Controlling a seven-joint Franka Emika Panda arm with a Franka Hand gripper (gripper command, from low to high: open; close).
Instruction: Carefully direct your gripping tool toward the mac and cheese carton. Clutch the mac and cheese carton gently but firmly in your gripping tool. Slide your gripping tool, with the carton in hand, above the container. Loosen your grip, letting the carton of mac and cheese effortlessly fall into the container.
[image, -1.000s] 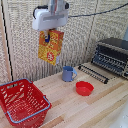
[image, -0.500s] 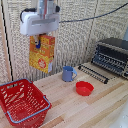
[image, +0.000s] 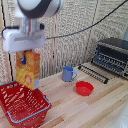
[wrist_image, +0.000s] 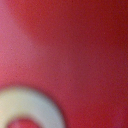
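Starting at the exterior view's left, we see the gripping tool, a blocky white head under a bulky white arm, with its dark, blue-tipped fingers closed on the top of the mac and cheese carton. The carton hangs clear of the table, upright with a slight tilt. It is a rectangular cardboard box, orange-yellow with red patches, flat-faced and sharp-cornered. Its lower end sits just above the far rim of the container, a red plastic basket with latticed walls and a blue-grey handle lying along its near edge. The basket rests on a pale wooden table with visible grain.

Moving right, we find a blue mug, smooth and cylindrical, its handle turned to the exterior view's right. Near it, closer to us, sits a small red bowl, round and shallow. Behind the bowl lies a dark ribbed rack, long and narrow. At the far right stands a dark toaster oven with a metallic box shape.

The wrist view gives us only a blurred red surface with a pale ring at one corner; we cannot tell more from it.
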